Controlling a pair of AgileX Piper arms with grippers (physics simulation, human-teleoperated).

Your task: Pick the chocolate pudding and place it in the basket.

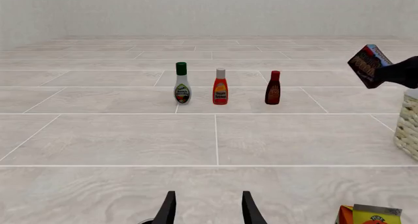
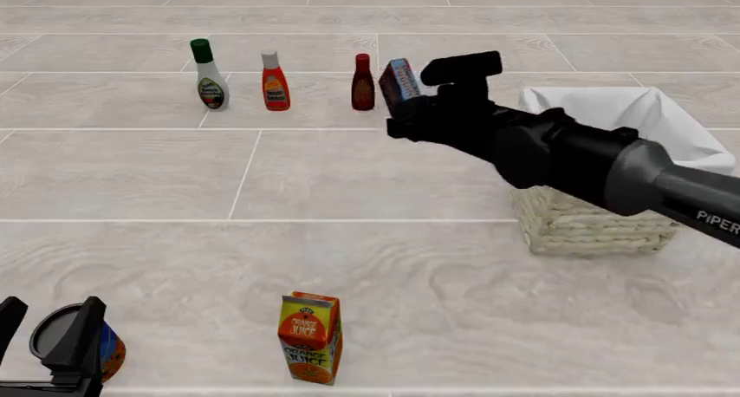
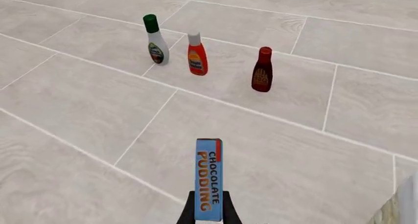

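Observation:
My right gripper (image 2: 404, 102) is shut on the chocolate pudding (image 2: 400, 83), a small dark brown carton with a blue and red edge, and holds it in the air. It hangs to the left of the basket (image 2: 599, 232), level with its far left corner. In the right wrist view the pudding (image 3: 209, 177) stands upright between the fingers (image 3: 230, 212). It also shows in the left wrist view (image 1: 367, 63). The wicker basket has a white cloth lining (image 2: 647, 111). My left gripper (image 2: 44, 328) is open and empty, low at the near left (image 1: 209, 210).
An orange juice carton (image 2: 310, 338) stands at the near middle. Three bottles stand in a row at the back: white dressing (image 2: 210, 74), orange-red (image 2: 274, 81) and dark red (image 2: 363, 82). A round can-like object (image 2: 99, 354) lies by my left gripper.

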